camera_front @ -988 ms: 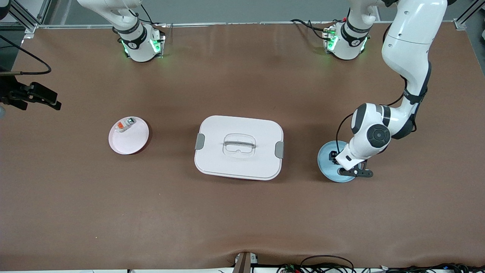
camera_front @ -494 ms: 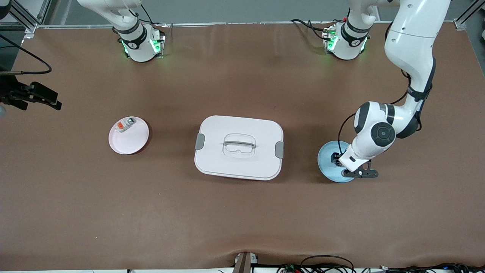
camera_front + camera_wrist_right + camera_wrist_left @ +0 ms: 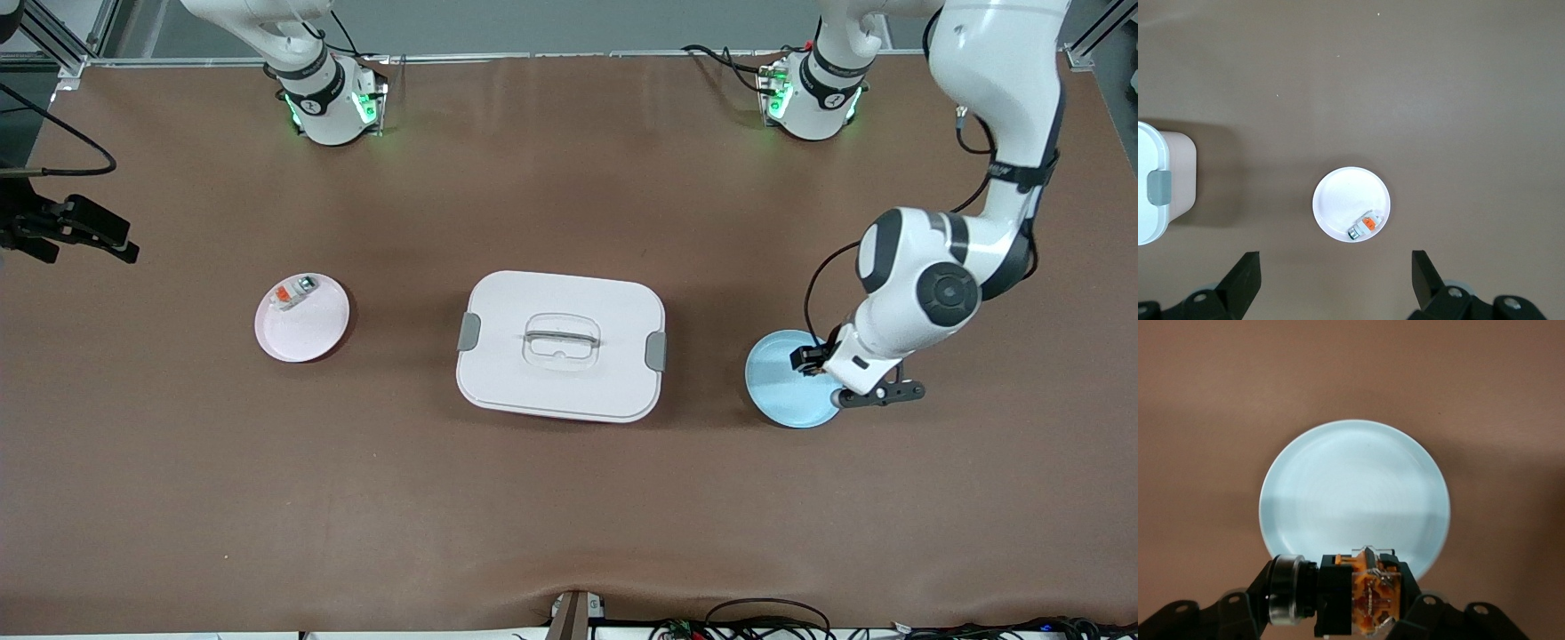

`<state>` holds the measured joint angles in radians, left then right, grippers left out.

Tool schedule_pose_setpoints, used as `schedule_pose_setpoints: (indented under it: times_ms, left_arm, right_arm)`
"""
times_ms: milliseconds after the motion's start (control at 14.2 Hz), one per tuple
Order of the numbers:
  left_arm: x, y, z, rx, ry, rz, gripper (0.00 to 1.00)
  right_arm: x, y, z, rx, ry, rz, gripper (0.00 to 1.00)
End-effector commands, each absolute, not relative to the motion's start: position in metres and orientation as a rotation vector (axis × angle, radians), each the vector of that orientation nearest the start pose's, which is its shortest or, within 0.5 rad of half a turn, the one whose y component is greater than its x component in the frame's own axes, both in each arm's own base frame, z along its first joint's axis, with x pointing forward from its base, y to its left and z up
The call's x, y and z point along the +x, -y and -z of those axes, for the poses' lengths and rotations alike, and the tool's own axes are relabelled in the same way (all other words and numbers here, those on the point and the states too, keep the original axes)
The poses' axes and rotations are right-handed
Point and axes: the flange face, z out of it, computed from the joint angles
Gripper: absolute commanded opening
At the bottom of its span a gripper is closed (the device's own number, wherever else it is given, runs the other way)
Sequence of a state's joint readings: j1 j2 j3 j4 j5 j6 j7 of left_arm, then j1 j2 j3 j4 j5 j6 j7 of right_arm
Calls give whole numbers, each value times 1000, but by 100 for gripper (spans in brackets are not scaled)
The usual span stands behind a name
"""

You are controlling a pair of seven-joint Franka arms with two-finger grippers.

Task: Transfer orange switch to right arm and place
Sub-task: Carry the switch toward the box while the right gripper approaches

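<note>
My left gripper is shut on the orange switch, a small black block with an orange middle, and holds it up over the edge of the empty blue plate. The plate fills the middle of the left wrist view, under the left gripper. My right gripper is open and empty, high above the table beside the pink plate. Its fingers show at the left edge of the front view.
The pink plate toward the right arm's end holds a white-and-orange component. A white lidded box with grey clasps stands mid-table. My black right gripper with a cable juts in at the right arm's end.
My left gripper has risen off the blue plate with the orange switch. The plate is left empty. The right arm barely moved.
</note>
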<state>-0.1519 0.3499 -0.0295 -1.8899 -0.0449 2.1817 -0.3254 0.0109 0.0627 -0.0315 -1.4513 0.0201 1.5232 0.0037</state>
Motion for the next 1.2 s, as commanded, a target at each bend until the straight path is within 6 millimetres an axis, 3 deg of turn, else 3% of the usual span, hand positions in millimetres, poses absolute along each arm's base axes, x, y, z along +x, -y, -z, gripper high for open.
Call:
schedule_pose_setpoints:
  times_ms: [0, 141, 212, 424, 635, 706, 918, 1129]
  left_arm:
    - [613, 99, -385, -3198, 437, -183, 31]
    - [621, 96, -427, -3285, 663, -223, 32]
    - [625, 92, -449, -3294, 811, -229, 31]
    - [627, 103, -497, -3291, 1041, -247, 31]
    - [615, 118, -542, -3311, 1350, -321, 28]
    - [609, 129, -555, -3294, 1421, -338, 28]
    - [595, 188, -585, -3162, 1692, -440, 28]
    - [576, 249, -591, -2983, 1925, -551, 28]
  right_arm:
    - [565, 22, -645, -3124, -58, 29, 100]
    - [573, 26, -625, -3125, -56, -44, 100]
    - [572, 28, -624, -3126, -49, -52, 100]
    - [571, 33, -633, -3147, -53, -22, 100]
    - [569, 32, -628, -3150, -59, -73, 100]
    - [566, 35, -630, -3168, -59, -104, 100]
    - [565, 37, -630, -3175, -58, -105, 100]
    - [564, 29, -632, -3015, -124, -80, 100]
